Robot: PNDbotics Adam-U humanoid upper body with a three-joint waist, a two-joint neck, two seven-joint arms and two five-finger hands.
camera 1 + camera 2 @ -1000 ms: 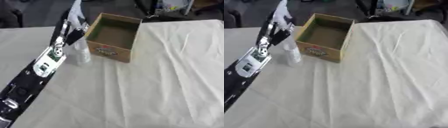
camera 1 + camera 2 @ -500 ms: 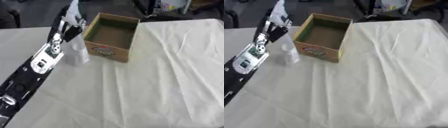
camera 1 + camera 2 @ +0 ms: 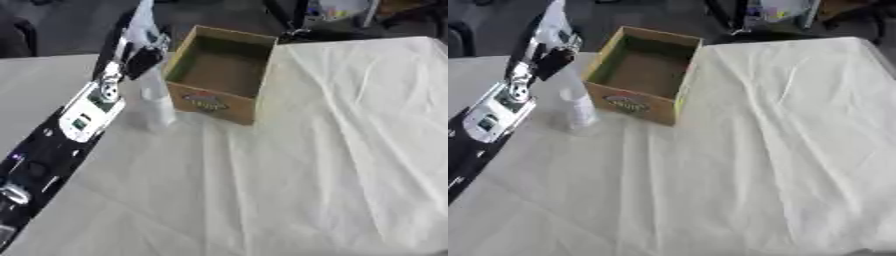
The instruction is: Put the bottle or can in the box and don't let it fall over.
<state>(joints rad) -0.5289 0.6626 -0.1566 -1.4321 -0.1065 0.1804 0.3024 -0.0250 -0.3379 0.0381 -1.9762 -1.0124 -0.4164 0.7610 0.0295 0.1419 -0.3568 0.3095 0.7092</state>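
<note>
Left eye view shows us a table covered with a pale, creased cloth, and on it, toward the far edge and somewhat left of the middle, an open cardboard box. We see its brown inside, bare as far as we can make out, and a coloured label on the near wall. The box sits slightly turned, its near wall mostly facing us.

Just beside the box, on its left, stands a small pale bottle. It is upright on the cloth, outside the box, close to the box's left wall; we cannot tell whether the two touch.

Our left arm runs in from the near left corner of the table, black with a white and green panel along the forearm, and reaches up toward the far edge. The left hand is above the bottle, to the left of the box. It shows as a blur of black and pale parts, and we cannot tell how its fingers are set, nor whether any part of it touches the bottle's top.

Our right hand appears in neither view.

Beyond the far edge of the table we see dark, blurred shapes.
</note>
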